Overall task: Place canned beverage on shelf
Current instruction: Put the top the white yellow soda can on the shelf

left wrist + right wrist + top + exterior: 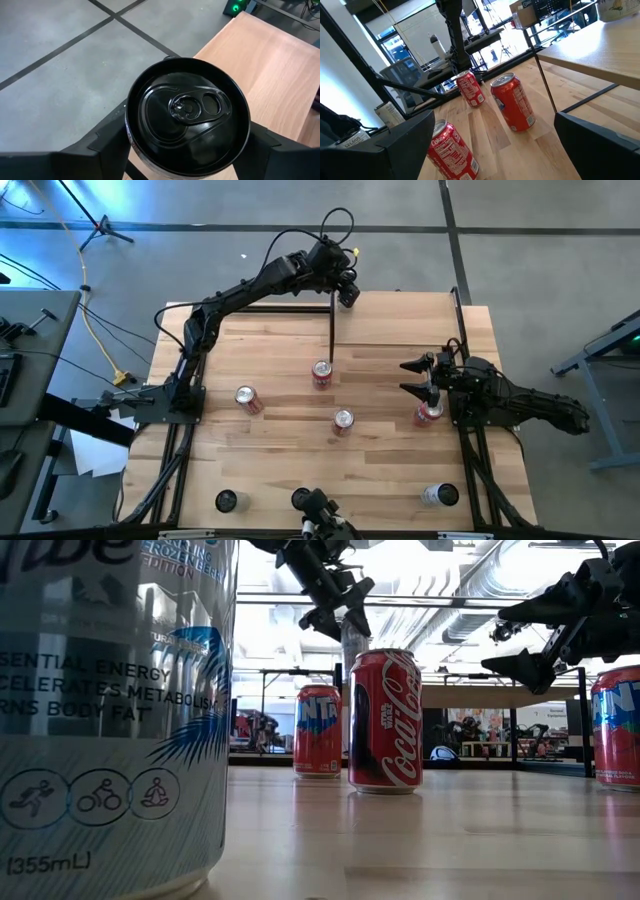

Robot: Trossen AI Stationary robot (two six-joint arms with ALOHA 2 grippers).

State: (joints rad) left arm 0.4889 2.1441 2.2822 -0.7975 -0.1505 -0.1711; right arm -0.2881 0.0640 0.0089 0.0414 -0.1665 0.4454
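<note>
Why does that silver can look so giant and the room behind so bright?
In the low view the silver can stands right by the lens, so it fills the left third of the frame; the ceiling lights behind glare white, leaving the left gripper a dark shape. In the high view the light is even.

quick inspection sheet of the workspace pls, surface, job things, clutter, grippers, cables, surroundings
surface: pale plank tabletop, no spills seen
job's things: shelf, a raised pale board at the far edge on a thin black upright; black-topped can held in the left gripper high over the shelf's far-left edge
clutter: four red cans standing mid-table; three more cans at the near edge
grippers: left shut on the can; right gripper open, above the right-hand red can
cables: black loop over the left arm; yellow cable on the floor
surroundings: grey floor, stands; no person seen
</note>
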